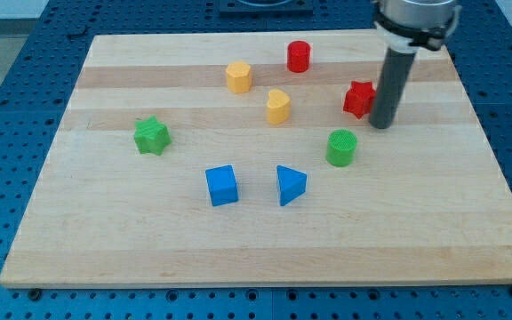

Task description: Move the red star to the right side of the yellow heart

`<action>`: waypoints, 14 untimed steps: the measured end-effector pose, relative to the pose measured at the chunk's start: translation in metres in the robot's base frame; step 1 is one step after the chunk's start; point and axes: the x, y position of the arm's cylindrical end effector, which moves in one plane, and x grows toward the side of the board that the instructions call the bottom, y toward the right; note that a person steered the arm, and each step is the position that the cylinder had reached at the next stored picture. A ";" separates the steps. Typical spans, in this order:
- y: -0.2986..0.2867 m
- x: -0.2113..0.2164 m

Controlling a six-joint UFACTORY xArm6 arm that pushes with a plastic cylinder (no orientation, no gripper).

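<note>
Red star (358, 99) sits on the right half of a pale wooden board (105, 240), toward the far side. My tip (380, 125), the lower end of a straight dark rod coming down from the top of the view, stands just to the star's right and slightly nearer, so close that rod and star look to be touching, though contact cannot be confirmed. The rod has no jaws; it grips nothing and simply rests its end at board level.

Left of the star, with a clear gap between them, stands the yellow heart (278, 106), near the board's middle. A second yellow block (238, 76), roughly six-sided, lies farther away and left of the heart. A red cylinder (299, 56) stands at the far edge, between that yellow block and the star.

A green cylinder (341, 148) lies near the rod's end, closer to the viewer and a little left. A green star (152, 135) sits well apart on the left side. Two blue blocks occupy the near middle: a blue cube (222, 186) and, to its right, a blue triangle (291, 184).

No trays, bowls or other containers appear; every block rests directly on the board, which lies on a blue perforated table (25, 53).
</note>
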 end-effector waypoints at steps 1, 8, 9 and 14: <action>0.035 -0.011; 0.000 -0.057; 0.000 -0.041; -0.022 -0.038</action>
